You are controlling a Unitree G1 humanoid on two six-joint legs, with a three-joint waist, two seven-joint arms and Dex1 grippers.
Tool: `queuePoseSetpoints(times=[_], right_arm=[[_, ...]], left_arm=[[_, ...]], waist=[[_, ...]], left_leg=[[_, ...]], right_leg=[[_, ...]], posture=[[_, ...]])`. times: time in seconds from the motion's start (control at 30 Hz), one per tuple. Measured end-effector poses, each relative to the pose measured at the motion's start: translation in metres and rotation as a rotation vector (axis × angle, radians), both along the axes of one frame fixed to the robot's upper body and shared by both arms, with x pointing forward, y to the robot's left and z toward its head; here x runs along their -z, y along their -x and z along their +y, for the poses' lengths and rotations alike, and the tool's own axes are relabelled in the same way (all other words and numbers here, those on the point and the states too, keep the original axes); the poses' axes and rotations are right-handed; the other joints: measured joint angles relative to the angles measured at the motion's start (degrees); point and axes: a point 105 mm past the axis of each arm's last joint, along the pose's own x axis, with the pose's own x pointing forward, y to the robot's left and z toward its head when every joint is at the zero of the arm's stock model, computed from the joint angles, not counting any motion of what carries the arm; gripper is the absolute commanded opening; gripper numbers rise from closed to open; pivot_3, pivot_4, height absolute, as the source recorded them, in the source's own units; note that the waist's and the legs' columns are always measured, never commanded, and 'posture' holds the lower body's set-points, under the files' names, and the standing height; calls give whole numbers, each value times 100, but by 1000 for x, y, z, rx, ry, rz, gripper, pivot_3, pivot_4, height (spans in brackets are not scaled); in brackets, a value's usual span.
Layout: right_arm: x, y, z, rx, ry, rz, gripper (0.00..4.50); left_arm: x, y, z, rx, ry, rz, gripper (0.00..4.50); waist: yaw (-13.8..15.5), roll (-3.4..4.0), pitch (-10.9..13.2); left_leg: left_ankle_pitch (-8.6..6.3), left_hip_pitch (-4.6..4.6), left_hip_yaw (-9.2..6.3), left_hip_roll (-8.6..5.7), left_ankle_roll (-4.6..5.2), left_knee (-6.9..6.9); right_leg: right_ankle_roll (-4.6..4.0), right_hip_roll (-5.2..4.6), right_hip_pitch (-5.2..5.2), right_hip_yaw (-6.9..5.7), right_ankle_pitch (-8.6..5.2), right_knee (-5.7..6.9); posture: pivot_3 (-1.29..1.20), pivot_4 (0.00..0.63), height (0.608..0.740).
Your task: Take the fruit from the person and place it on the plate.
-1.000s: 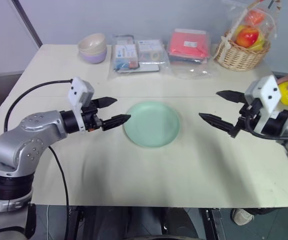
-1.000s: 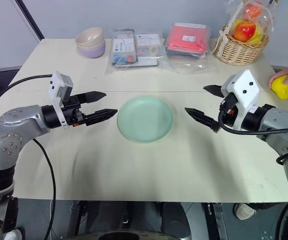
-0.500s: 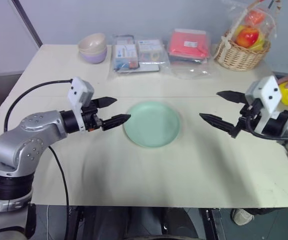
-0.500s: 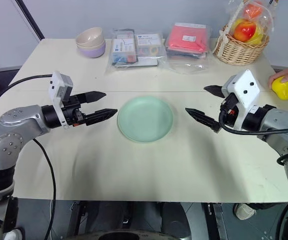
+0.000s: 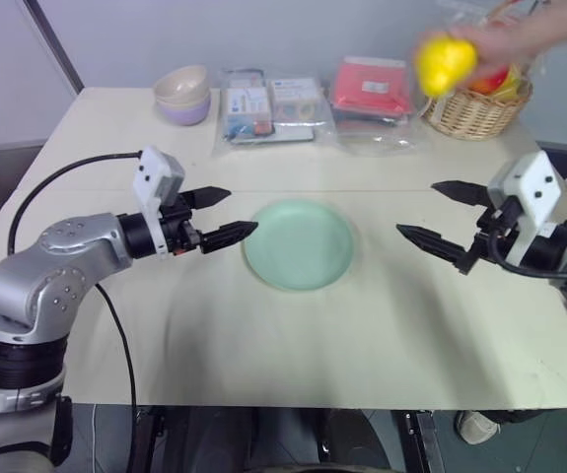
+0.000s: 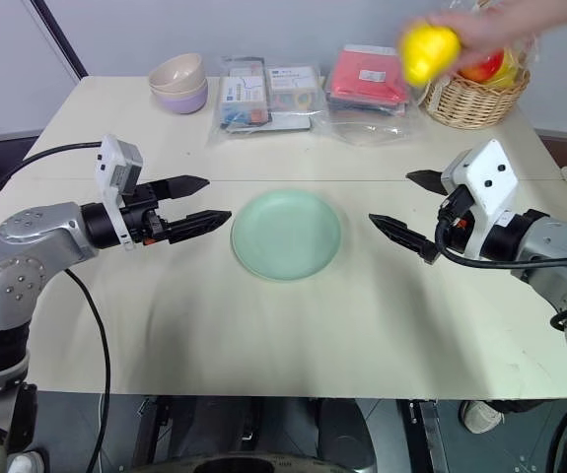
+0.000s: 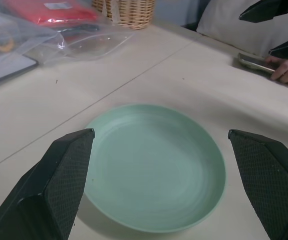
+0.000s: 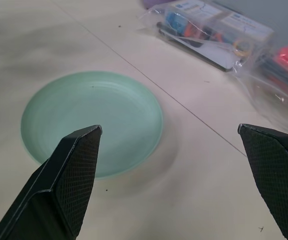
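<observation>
A person's hand (image 5: 505, 34) holds the yellow fruit (image 5: 444, 61) in the air over the back right of the table, in front of the basket. The pale green plate (image 5: 299, 244) lies empty at the table's middle. My left gripper (image 5: 236, 213) hovers open just left of the plate, pointing at it. My right gripper (image 5: 417, 208) hovers open to the plate's right, well below and in front of the fruit. Both wrist views look over the plate (image 7: 154, 165) (image 8: 91, 120) between widely spread fingers.
A wicker basket (image 5: 475, 103) of wrapped fruit stands at the back right. Stacked bowls (image 5: 182, 94), clear packets (image 5: 268, 103) and a red packet (image 5: 372, 89) line the back edge. Another hand (image 7: 284, 70) rests on a phone at the table's right edge.
The person's hand has lifted the yellow fruit from the table's right edge, up and to the left, in front of the basket. Both grippers have stayed in place, open.
</observation>
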Motion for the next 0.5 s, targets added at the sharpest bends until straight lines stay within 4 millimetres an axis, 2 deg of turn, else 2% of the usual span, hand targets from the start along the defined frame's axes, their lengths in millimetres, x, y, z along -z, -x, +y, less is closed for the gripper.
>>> queuePoseSetpoints(times=[0.33, 0.4, 0.5], right_arm=[[-8, -2, 2, 17, -14, -33, 4450], [-9, -3, 2, 19, -15, -38, 4450], [-8, -3, 4, 15, -15, -35, 4450]], left_arm=[[-1, -3, -1, -8, 12, -7, 4500], [-6, -9, -5, -27, 61, -12, 4500], [-25, -32, -8, -117, 194, -29, 4500]], waist=[[0, 0, 0], [15, -1, 0], [47, -6, 1]], left_leg=[[0, 0, 0, 0, 0, 0], [0, -1, -1, 0, 0, 3], [0, -2, -2, -3, 0, 12]], right_leg=[[0, 0, 0, 0, 0, 0], [0, -1, 2, -1, 0, -1], [2, -2, 6, -5, 1, -1]], posture=[[0, 150, 740], [0, 150, 740], [0, 150, 740]])
